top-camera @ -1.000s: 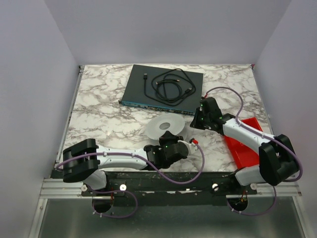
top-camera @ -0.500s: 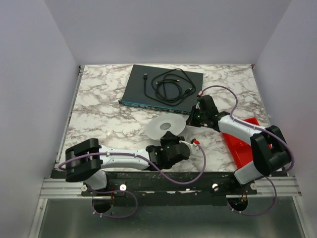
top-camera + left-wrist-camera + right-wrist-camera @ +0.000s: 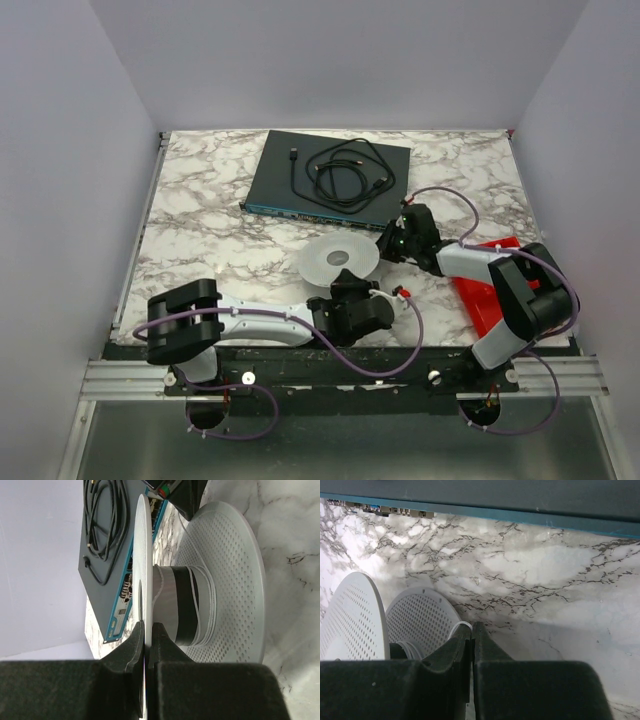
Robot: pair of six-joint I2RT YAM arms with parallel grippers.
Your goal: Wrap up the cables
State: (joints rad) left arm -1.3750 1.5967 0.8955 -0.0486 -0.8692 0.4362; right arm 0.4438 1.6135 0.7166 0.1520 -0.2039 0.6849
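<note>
The translucent whitish spool (image 3: pixel 340 258) stands near the table's front middle. In the left wrist view its perforated flange (image 3: pixel 227 575) and dark core carry a few turns of the thin white wire (image 3: pixel 206 597). My left gripper (image 3: pixel 347 284) is shut on the edge of the spool's other flange (image 3: pixel 145 628). My right gripper (image 3: pixel 390 245) sits just right of the spool. In the right wrist view it (image 3: pixel 472 627) is shut on the white wire (image 3: pixel 458 627), which loops from the left fingertip back to the spool (image 3: pixel 420 617).
A dark flat switch box (image 3: pixel 300 190) lies at the back with a black coiled cable (image 3: pixel 345 170) on it. A red tray (image 3: pixel 492 300) sits at the right, under my right arm. Grey walls close in three sides.
My right gripper has moved left and nearer, up against the spool. My left arm and the spool have shifted slightly to the right.
</note>
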